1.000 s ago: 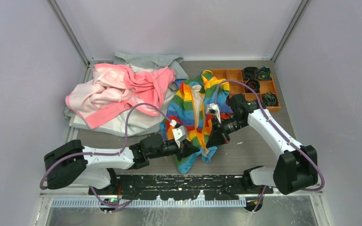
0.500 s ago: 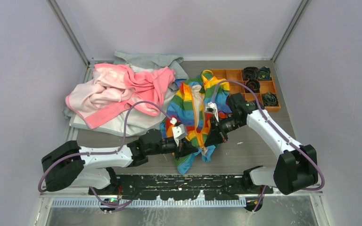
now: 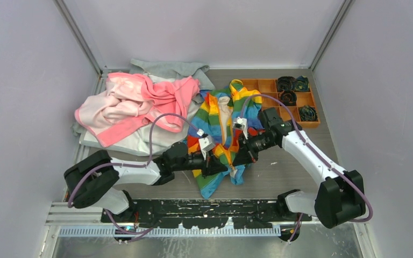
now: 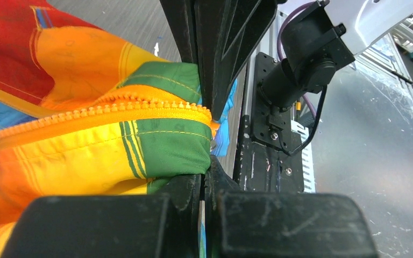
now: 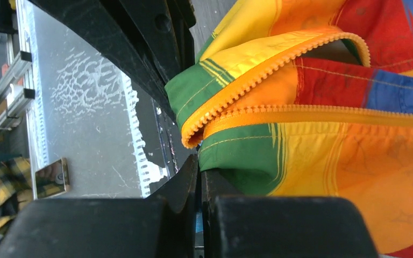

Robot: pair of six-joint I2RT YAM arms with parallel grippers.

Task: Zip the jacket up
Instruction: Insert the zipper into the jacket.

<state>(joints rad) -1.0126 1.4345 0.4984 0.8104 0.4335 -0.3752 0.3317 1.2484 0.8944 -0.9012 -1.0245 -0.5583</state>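
- The jacket (image 3: 213, 111) lies mid-table between the pink garment (image 3: 134, 102) and the orange tray (image 3: 269, 85). Its collar is at the far end and its hem faces the arm bases.
- Its front is open, with cream lining showing between the panels.
- The long axis of the zipper (image 4: 113, 112) runs far to near, and both grippers sit at its near (hem) end.
- The left gripper (image 4: 206, 115) is clamped on the green stripe at the zipper tape, with fabric wedged between the jaws.
- The right gripper (image 5: 197, 156) is likewise closed on the green hem corner, with orange teeth curling just beside it.
- In the top view the right gripper is slightly farther up the jacket than the left, with the hem between them.
- I cannot make out the slider or the pin in any view.
- My judgement is that the two tape ends must be brought together at the hem before any pull toward the collar.
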